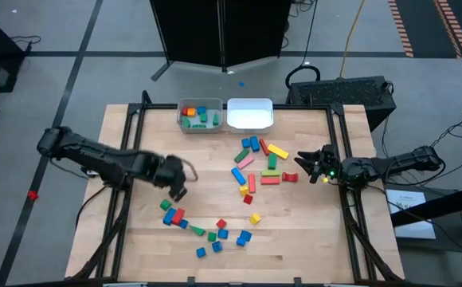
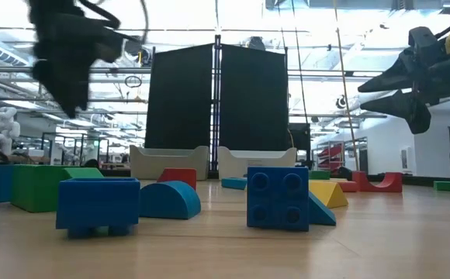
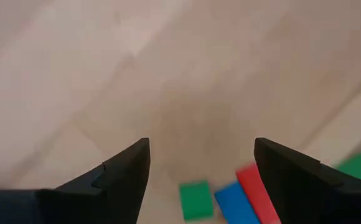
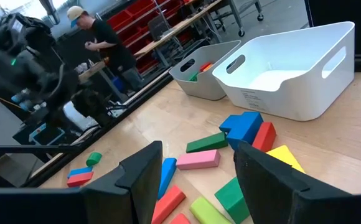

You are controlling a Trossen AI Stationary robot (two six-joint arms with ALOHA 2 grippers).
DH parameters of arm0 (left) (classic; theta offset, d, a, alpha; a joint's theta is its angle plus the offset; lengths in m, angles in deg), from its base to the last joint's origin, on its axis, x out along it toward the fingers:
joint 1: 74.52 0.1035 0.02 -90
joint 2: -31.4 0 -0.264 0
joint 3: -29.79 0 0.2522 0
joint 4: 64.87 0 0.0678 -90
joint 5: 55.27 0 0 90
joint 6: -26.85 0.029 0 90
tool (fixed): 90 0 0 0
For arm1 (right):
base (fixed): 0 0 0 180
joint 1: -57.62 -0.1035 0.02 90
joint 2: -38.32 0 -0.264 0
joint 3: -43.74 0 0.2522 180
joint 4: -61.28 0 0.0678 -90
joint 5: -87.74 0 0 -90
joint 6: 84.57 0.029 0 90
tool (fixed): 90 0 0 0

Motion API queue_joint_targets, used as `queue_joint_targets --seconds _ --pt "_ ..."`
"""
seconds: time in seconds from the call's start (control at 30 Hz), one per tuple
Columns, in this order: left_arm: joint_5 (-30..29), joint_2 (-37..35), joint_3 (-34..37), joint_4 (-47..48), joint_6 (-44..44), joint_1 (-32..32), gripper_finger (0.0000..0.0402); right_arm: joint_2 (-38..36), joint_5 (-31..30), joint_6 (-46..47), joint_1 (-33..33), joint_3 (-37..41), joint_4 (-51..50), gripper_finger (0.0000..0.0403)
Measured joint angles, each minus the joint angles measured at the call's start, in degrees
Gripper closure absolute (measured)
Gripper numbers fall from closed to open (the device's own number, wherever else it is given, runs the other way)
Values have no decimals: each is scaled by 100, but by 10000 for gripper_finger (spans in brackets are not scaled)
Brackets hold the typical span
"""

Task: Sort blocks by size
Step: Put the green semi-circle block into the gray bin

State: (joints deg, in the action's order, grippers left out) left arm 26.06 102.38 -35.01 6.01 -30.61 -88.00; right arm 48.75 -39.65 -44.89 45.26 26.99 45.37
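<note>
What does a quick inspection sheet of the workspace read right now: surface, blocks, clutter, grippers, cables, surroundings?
Surface: wooden table, bare between the groups.
Job's things: blocks clustered centre-right, more near the front-left; some already in the grey bin; the white bin looks empty.
Clutter: nothing seen.
Grippers: left gripper open, empty, above the front-left blocks; right gripper open, empty, at the right of the centre cluster.
Cables: yellow cable hanging from above behind the table.
Surroundings: black panel behind the bins; a person at a far bench.
</note>
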Motion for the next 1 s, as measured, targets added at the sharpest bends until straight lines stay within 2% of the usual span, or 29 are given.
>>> queue_joint_targets --seconds 0.13,0.3,0.73,1.0 --pt "0 23 242 6 -986 -726 114 -2 0 14 0 0 0 209" --pt "-13 20 380 8 -1815 -1182 114 -2 0 15 0 0 7 209" --pt "160 44 645 -2 -2370 -1674 114 -2 0 163 0 0 6 209" --pt "267 516 645 -180 -2286 -1774 114 -2 0 166 -1 0 2 209"
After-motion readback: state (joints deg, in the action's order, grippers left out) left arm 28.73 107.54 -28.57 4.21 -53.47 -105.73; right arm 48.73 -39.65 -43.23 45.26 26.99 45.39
